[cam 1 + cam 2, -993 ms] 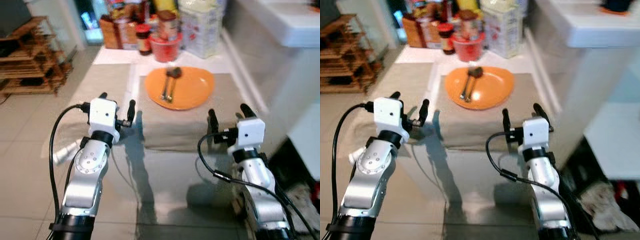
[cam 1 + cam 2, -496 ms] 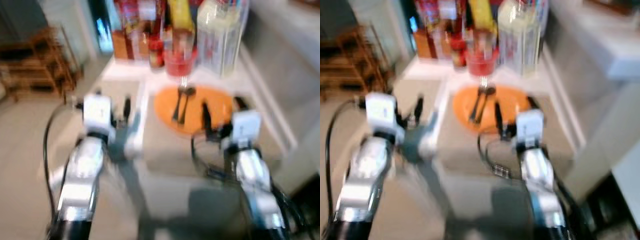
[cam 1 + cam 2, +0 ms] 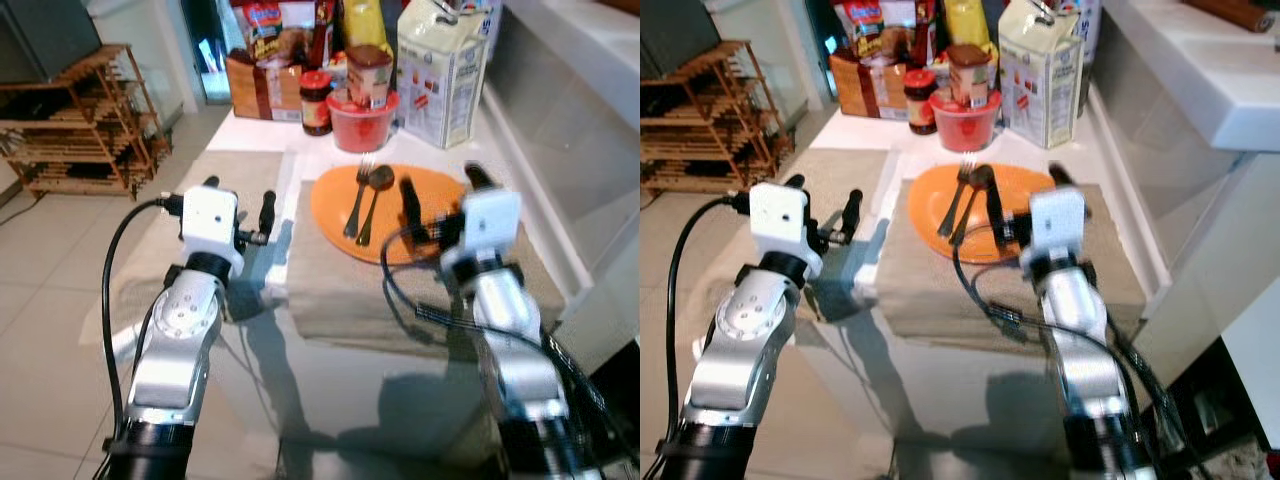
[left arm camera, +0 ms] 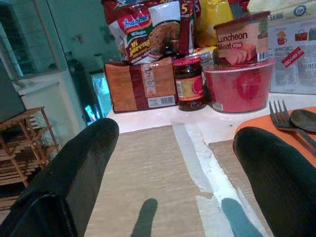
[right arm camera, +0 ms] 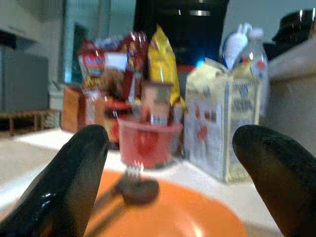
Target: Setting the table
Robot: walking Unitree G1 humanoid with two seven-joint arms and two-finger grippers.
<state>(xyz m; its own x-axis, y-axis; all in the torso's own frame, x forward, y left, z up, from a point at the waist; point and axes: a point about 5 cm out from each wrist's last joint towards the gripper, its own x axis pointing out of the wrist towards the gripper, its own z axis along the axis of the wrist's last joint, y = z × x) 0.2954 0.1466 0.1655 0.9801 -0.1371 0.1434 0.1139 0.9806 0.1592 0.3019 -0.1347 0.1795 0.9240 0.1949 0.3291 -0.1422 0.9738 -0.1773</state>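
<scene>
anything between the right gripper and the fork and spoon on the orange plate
Nothing visible blocks it. The right gripper is open above the near right part of the orange plate, and the fork and spoon lie side by side just beyond it, toward the robot's left, uncovered.

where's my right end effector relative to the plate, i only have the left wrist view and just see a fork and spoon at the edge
Observer: The right end effector hovers over the orange plate's near right rim, fingers open.
Operator: fork and spoon both on the plate?
Observer: Yes, fork and spoon lie side by side on its left half, heads toward the red bowl.
Operator: anything under the plate?
Observer: A beige placemat; a second one lies under the left end effector.
</scene>
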